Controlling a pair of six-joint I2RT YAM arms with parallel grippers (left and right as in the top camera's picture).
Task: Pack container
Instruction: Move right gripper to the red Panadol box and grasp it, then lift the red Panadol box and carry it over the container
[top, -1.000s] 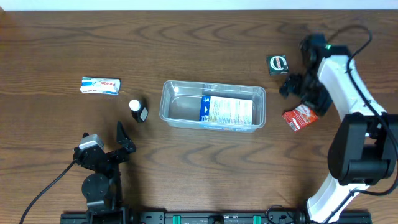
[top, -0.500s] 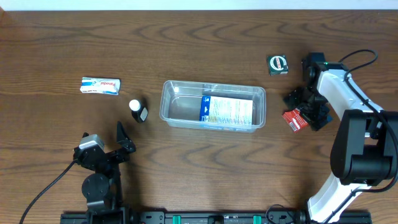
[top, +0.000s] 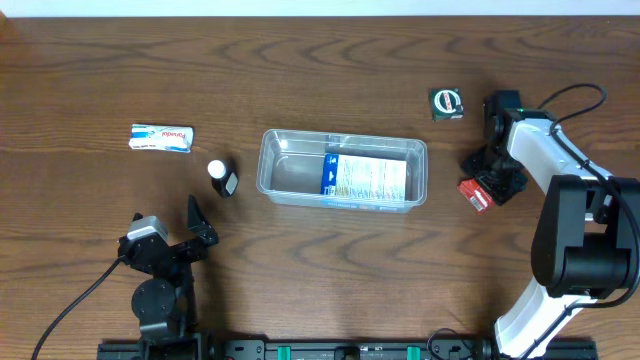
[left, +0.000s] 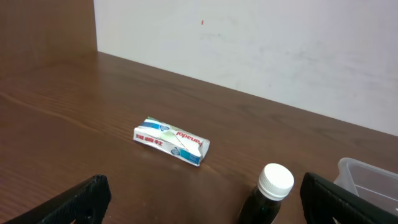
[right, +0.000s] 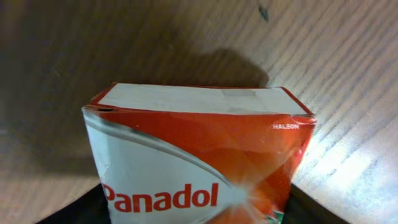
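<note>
The container is a clear rectangular tub at the table's middle, with a blue-and-white packet lying inside it. My right gripper is down over a red-and-white Panadol box, which fills the right wrist view. Its fingers sit at either side of the box and look open. My left gripper is open and empty near the front left. A dark bottle with a white cap stands just ahead of it, also in the left wrist view.
A white-and-blue Panadol packet lies at the far left, also in the left wrist view. A small dark green item lies behind the right gripper. A pale wall runs along the table's far edge.
My right gripper has moved toward me and down from beside the green item onto the red box, which it now mostly covers. The left arm has not moved.
</note>
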